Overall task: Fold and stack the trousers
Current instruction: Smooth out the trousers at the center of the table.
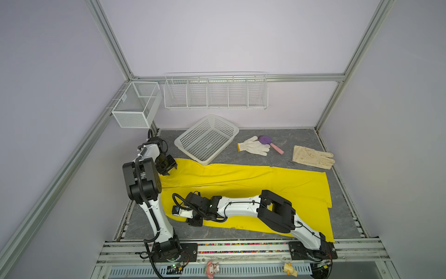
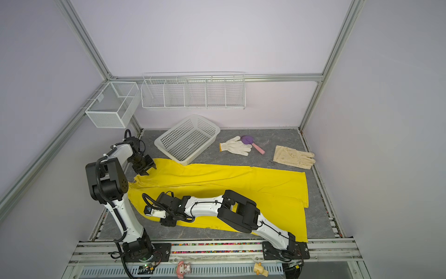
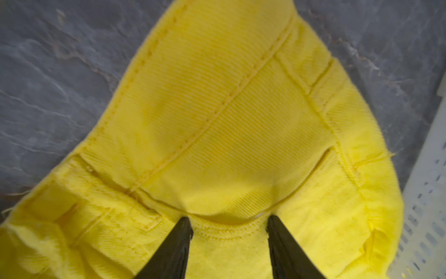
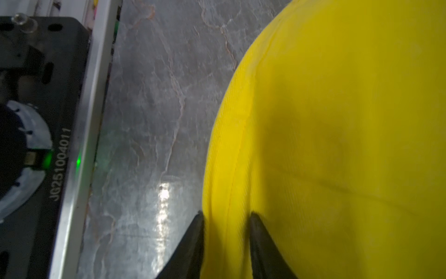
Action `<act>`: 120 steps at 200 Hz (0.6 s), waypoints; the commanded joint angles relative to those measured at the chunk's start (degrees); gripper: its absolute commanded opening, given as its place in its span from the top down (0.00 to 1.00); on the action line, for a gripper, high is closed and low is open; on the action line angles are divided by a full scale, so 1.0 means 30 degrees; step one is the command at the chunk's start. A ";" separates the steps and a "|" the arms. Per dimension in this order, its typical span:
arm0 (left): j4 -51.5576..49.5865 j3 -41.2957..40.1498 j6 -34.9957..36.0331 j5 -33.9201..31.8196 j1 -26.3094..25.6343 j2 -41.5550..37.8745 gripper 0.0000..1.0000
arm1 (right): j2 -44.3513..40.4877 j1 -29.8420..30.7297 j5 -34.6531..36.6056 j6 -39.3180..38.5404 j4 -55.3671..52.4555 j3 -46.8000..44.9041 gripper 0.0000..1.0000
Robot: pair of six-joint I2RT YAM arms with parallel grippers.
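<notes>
1. At the left edge of the table (image 1: 144,227), the left gripper (image 1: 169,169) stood over the far corner of the waistband. Its jaws were spread and held nothing. In the left wrist view its fingertips (image 3: 185,223) straddled the stitched hem.
2. Toward the table's front edge, the right gripper (image 4: 225,213) sat at the near corner of the same waist end, its arm lying across the cloth from the right. A raised fold of the cloth's edge lay between its fingers. Whether it was pinched tight or only bracketed could not be told.
3. The trousers (image 1: 241,178) lay flat, waist at the left edge and both legs running toward the right edge, the cuffs near the front right corner. Their long axis ran left to right and both grippers were at one short end. The fold would probably carry the waist rightward over the legs.
4. The table was smooth, grey and stone-patterned, so the cloth would likely slide if dragged rather than lifted.
5. Along the far edge, the white basket (image 1: 235,128) touched or overlapped the trousers' far side. The white glove (image 1: 253,146) and the cream glove (image 1: 313,157) lay apart from the trousers toward the far right corner.
</notes>
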 commanded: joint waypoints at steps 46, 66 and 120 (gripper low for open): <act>0.0205 -0.0542 0.0435 -0.1418 0.0039 0.0905 0.49 | -0.2661 0.1123 -0.2912 -0.1889 -0.0657 -0.2219 0.90; 0.0347 -0.0593 0.0437 -0.1354 0.0037 0.1040 0.50 | -0.3134 0.1731 -0.4215 -0.1921 -0.0375 -0.2387 0.90; 0.0188 -0.0282 0.0421 -0.0779 0.0037 0.0571 0.50 | -0.1024 0.2516 -0.4197 -0.1465 -0.1185 -0.1309 0.82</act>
